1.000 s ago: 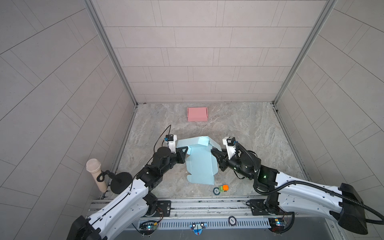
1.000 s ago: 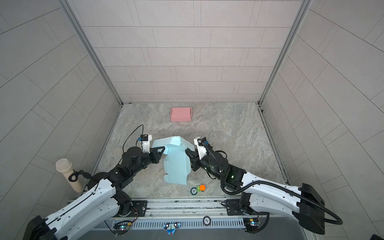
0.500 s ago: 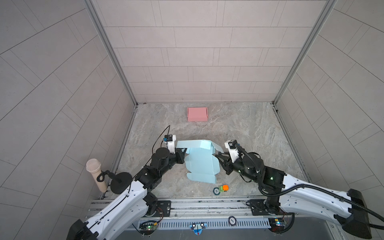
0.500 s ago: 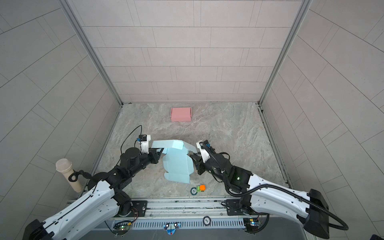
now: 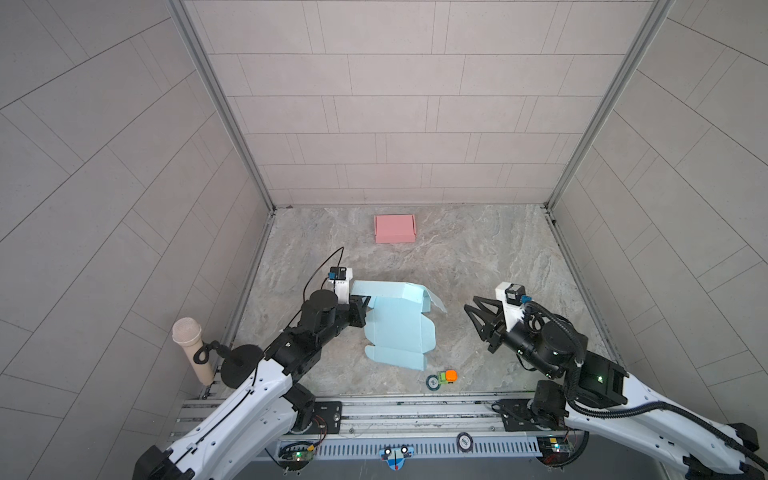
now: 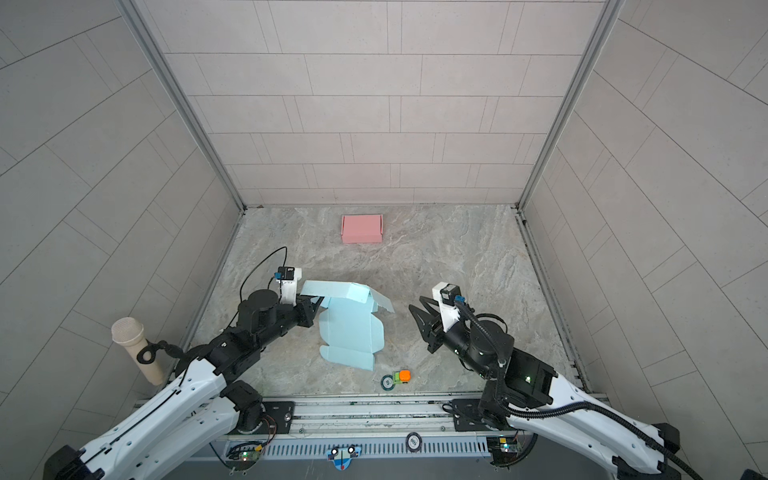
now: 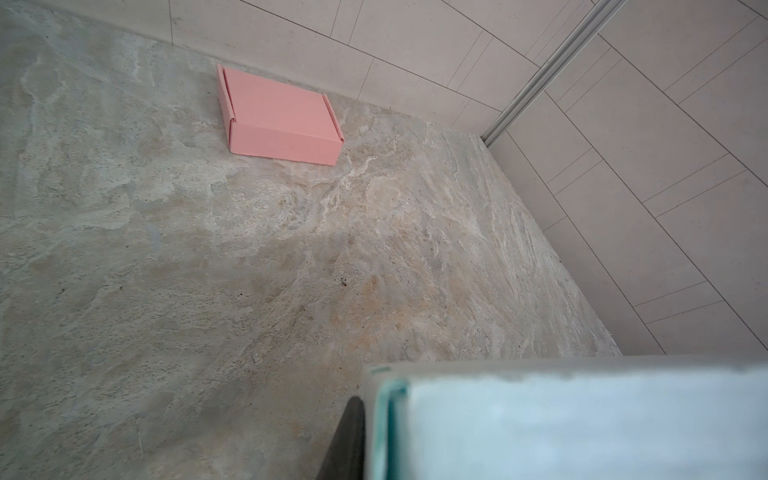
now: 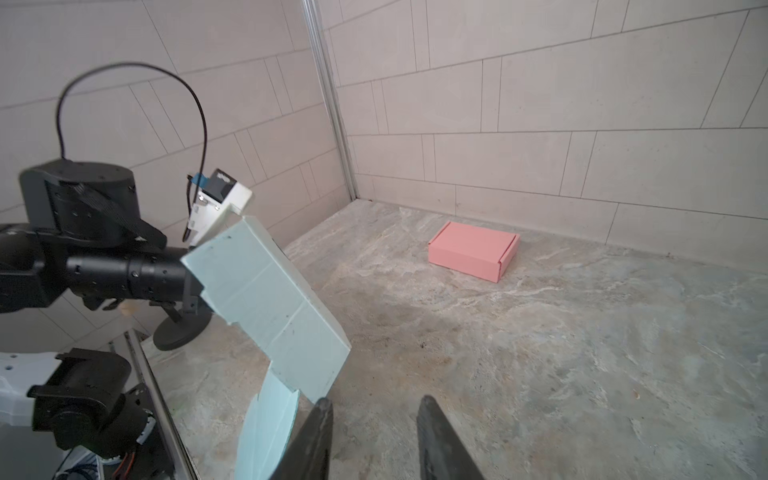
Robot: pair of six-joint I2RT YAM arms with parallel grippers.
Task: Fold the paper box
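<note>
At the front of the bench [image 5: 478, 257], the left fingers [image 7: 347, 444] pinch the blue paper box [image 5: 399, 332] (by its raised flap); the right fingers [image 8: 316, 440] stand partly open, empty, nearby.

In both top views the paper box [image 5: 399, 328] lies on the table [image 5: 478, 249] at lower middle of the frame; the left gripper [image 5: 362, 308] touches its upper left edge, and the right gripper [image 5: 470, 302] stands apart to its right. A closed box [image 5: 395, 228] sits well behind it, at the frame's centre. Two small parts [image 5: 441, 378] lie just below the paper box's lower right corner, and a microphone [image 5: 195, 357] stands at lower left, beyond the table's left edge.
</note>
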